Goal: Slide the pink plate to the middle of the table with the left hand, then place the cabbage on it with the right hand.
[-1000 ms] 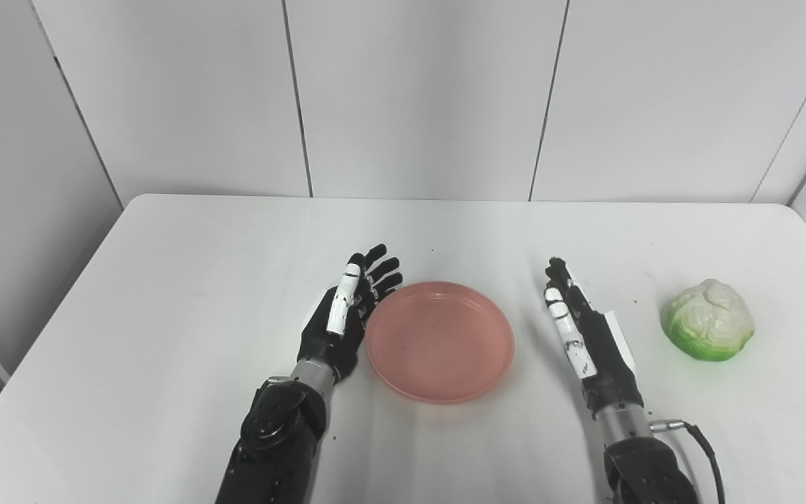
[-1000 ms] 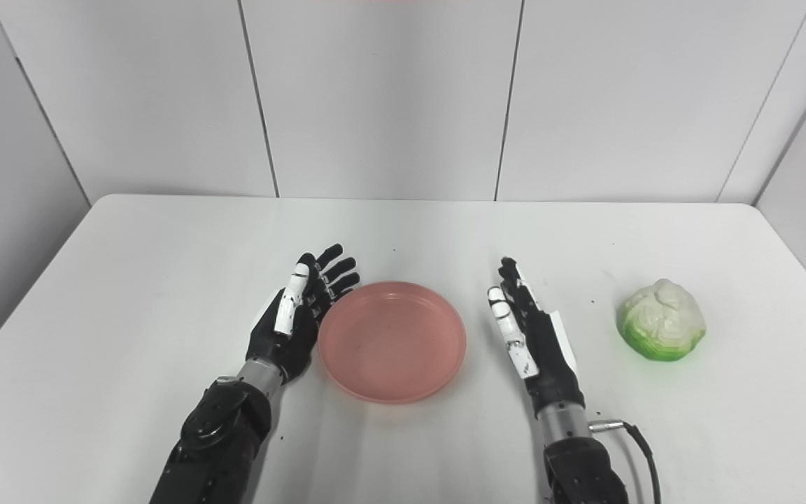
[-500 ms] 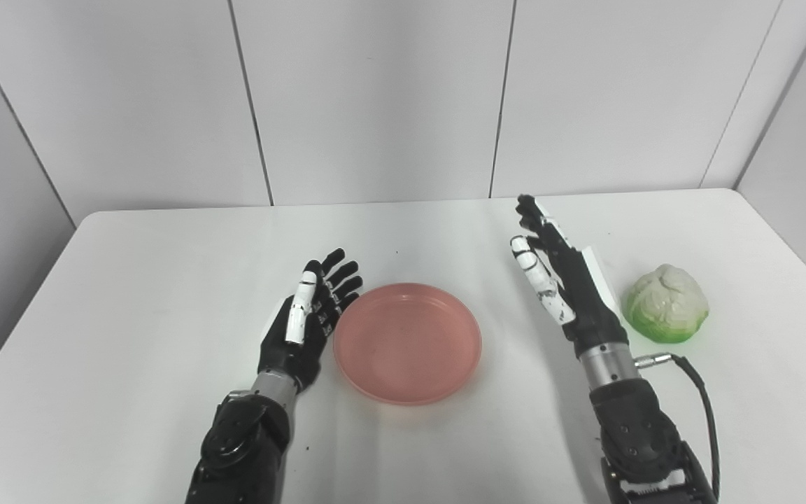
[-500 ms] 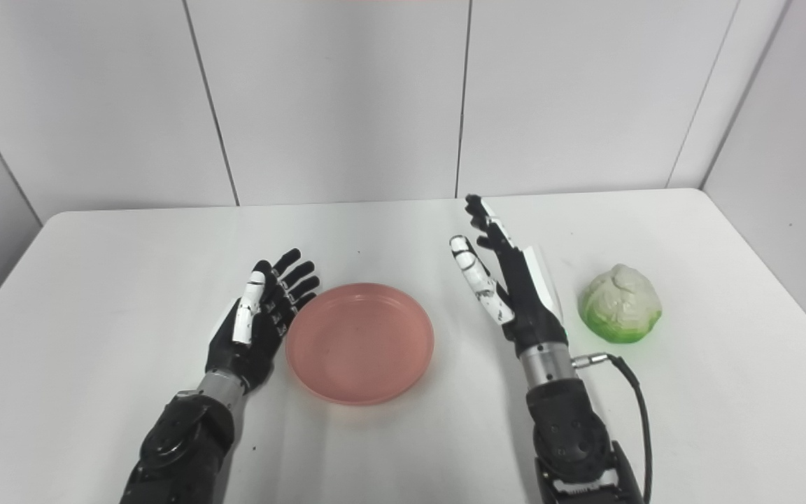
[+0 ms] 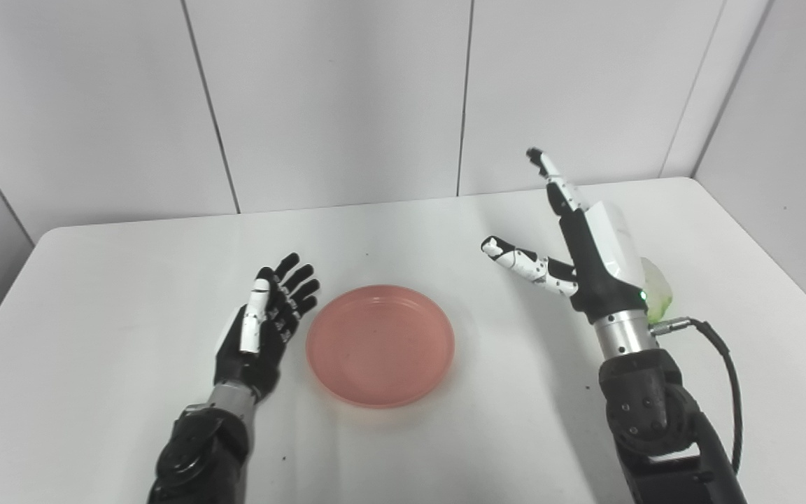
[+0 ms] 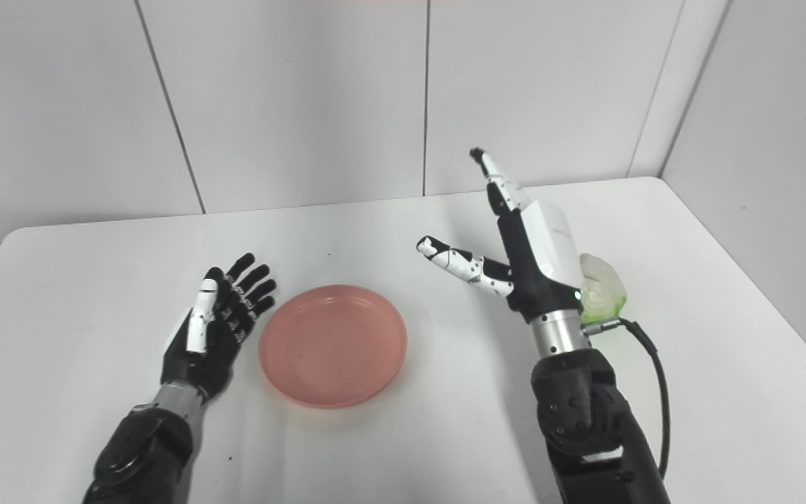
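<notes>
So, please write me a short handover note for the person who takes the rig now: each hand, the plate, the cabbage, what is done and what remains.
Left hand: open, holds nothing, resting just left of the pink plate.
Right hand: open, raised, thumb held out, in front of the cabbage, not gripping it.
Pink plate: empty, near the middle of the table.
Cabbage: on the table at the right, partly hidden behind the right hand.
Done: the plate appears in place.
Left: grasp the cabbage with the right hand and put it on the plate.
</notes>
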`<action>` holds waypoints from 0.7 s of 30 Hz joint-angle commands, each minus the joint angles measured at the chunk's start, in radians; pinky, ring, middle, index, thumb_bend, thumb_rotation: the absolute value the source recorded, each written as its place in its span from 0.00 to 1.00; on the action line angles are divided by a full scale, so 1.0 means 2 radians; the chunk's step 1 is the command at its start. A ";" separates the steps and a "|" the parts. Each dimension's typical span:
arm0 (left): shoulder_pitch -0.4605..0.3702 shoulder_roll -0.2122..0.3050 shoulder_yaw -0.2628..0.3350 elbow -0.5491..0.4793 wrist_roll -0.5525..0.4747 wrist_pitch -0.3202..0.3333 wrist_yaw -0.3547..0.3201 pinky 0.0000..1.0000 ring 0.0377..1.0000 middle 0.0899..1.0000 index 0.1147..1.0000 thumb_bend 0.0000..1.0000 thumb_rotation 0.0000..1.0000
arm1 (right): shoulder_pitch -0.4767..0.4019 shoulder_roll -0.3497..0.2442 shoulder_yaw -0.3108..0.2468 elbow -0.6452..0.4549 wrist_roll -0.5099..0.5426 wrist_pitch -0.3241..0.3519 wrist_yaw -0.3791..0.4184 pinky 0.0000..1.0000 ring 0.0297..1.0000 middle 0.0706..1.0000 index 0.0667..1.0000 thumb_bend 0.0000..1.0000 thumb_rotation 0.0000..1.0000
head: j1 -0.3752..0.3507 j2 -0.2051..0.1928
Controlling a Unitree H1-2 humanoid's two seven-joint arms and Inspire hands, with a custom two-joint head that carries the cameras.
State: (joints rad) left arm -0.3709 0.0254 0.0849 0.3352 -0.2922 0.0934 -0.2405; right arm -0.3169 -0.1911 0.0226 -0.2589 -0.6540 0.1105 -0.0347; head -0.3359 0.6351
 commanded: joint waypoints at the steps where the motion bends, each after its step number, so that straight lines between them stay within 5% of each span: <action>1: -0.006 0.007 0.003 0.010 -0.003 -0.002 -0.003 0.92 0.88 0.88 0.88 0.46 1.00 | -0.018 -0.009 -0.010 -0.025 -0.017 0.011 -0.009 0.85 0.91 0.93 0.94 0.68 0.79 | -0.008 -0.002; 11: -0.017 0.026 0.014 0.052 -0.025 -0.028 -0.034 0.93 0.89 0.89 0.89 0.46 1.00 | -0.005 -0.026 -0.058 -0.068 -0.049 0.073 0.009 0.86 0.93 0.97 0.98 0.77 0.68 | -0.055 -0.011; 21: -0.032 0.040 0.024 0.105 -0.034 -0.060 -0.066 0.94 0.90 0.90 0.90 0.49 1.00 | 0.024 -0.043 -0.067 -0.100 -0.083 0.147 0.054 0.77 0.93 1.00 1.00 0.96 0.70 | -0.082 -0.013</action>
State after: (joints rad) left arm -0.4428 0.0956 0.1303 0.5153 -0.3550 -0.0201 -0.3675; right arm -0.2495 -0.2539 -0.1011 -0.4166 -0.7988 0.3880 0.0752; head -0.5000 0.6105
